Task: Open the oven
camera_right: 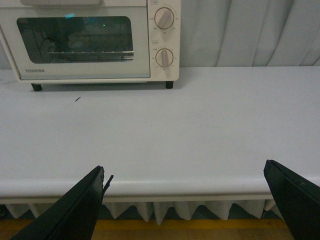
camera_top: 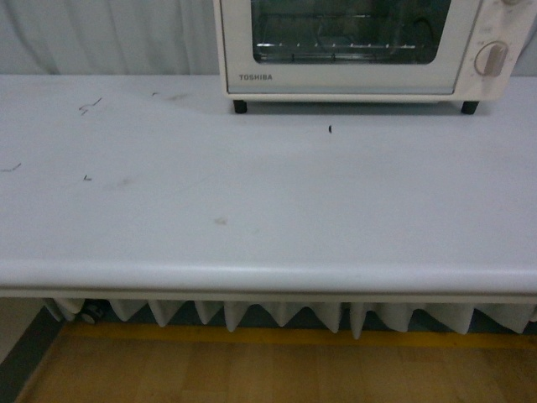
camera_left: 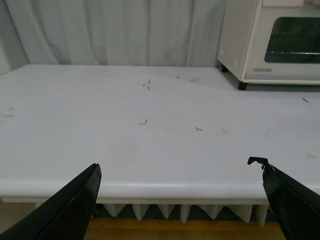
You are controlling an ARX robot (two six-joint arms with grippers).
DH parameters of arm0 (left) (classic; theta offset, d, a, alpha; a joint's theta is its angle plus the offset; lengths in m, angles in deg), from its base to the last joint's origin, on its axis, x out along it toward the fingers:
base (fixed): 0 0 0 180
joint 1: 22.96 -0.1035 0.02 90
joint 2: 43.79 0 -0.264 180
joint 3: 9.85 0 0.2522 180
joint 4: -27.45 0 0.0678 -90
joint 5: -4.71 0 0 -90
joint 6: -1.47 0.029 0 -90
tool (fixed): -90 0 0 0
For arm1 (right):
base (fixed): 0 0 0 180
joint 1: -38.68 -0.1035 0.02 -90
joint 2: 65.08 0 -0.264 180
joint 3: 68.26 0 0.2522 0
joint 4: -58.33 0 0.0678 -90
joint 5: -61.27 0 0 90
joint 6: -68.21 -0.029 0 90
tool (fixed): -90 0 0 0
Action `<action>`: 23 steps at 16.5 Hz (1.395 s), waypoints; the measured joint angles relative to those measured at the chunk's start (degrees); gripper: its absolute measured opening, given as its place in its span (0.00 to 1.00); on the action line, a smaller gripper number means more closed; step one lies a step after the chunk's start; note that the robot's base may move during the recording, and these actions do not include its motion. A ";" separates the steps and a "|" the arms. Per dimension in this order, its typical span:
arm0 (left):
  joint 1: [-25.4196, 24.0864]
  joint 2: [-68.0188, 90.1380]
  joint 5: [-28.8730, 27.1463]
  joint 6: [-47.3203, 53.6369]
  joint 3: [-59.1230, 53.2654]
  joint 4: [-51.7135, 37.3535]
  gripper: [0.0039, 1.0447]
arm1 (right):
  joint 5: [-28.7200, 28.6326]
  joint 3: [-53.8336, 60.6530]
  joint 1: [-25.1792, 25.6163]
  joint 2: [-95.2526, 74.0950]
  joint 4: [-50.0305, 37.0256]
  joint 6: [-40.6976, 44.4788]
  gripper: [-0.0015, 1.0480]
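Cream-white boxy toaster oven [camera_top: 352,80] sits far across white desk [camera_top: 252,210], ahead-right; left fingers [camera_left: 70,210], right fingers [camera_right: 75,210] splayed empty, right likely nearer.

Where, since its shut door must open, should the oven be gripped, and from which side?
The bar handle along the top of the oven door, approached from the front: it runs level, so the right pincer can close above and below it.

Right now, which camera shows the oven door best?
The right wrist view: the oven shows its full door window and both knobs. The front view crops its top; the left wrist view catches only one corner.
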 joint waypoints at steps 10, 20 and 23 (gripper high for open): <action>0.00 0.00 -0.04 -0.02 0.00 -0.20 0.94 | -0.04 0.00 0.00 -0.02 -0.31 0.00 0.94; 0.00 0.00 0.00 0.00 0.00 0.00 0.94 | -0.02 0.00 0.00 -0.02 -0.07 0.00 0.94; 0.00 0.00 0.00 0.00 0.00 0.00 0.94 | -0.02 0.00 0.00 -0.02 -0.04 0.00 0.94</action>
